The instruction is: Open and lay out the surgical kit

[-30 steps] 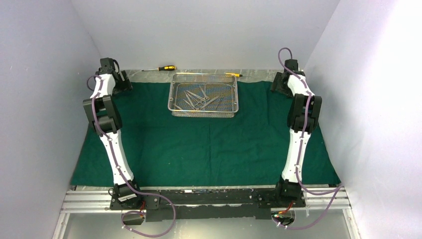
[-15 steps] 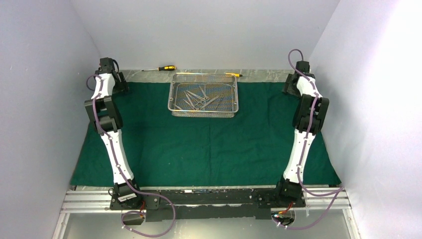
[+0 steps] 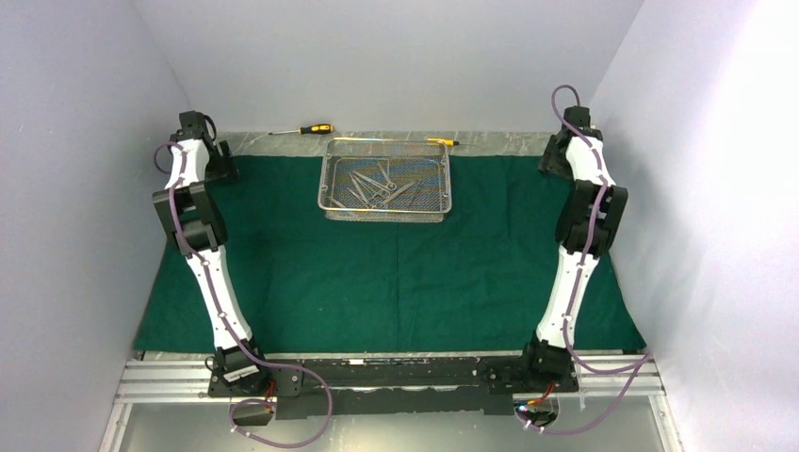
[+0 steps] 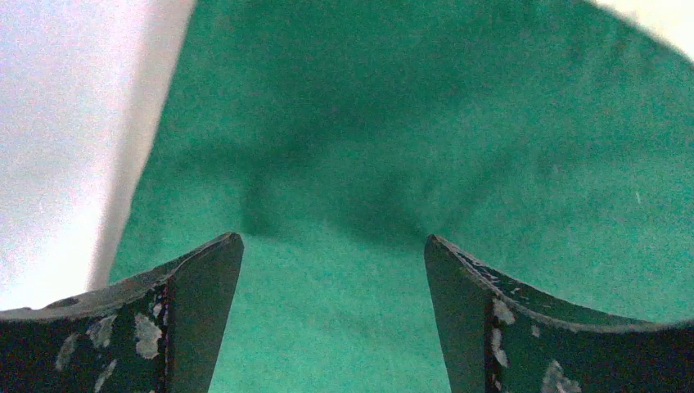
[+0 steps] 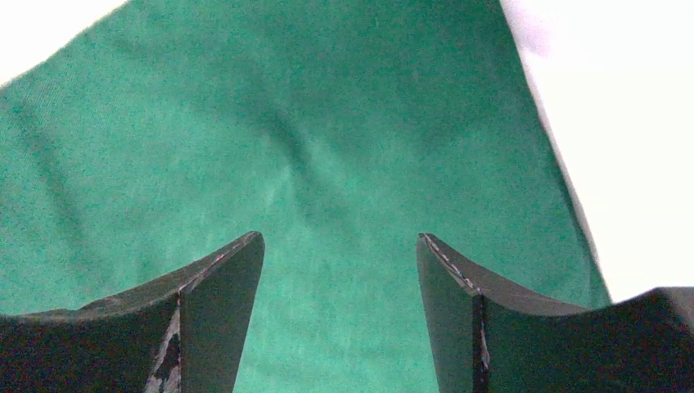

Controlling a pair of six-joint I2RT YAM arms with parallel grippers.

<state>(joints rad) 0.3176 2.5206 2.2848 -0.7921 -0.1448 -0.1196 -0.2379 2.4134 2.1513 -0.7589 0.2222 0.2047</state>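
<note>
In the last second you swung both arms out toward the sides, up at the far corners of the green cloth (image 3: 396, 273). The right arm moved the most. It went from just inside the far right corner out to the cloth's right edge. The left arm only slid a little way toward the left wall. The left tool (image 4: 331, 246) was wide open with nothing in it, and only cloth showed under it, close to the cloth's edge. The right tool (image 5: 340, 241) was wide open and empty too, also over cloth near an edge. The cloth lay spread flat over the tabletop (image 3: 499, 139), so I think the opening part was done. The wire tray (image 3: 386, 215) sat on the cloth at the far middle. The steel instruments (image 3: 382, 185) were in a heap inside it, and none were laid out yet. A screwdriver (image 3: 311, 129) lay behind the cloth on the bare tabletop. Both tools were well away from the tray, so you would have to bring one back to the middle to start picking things out.
</note>
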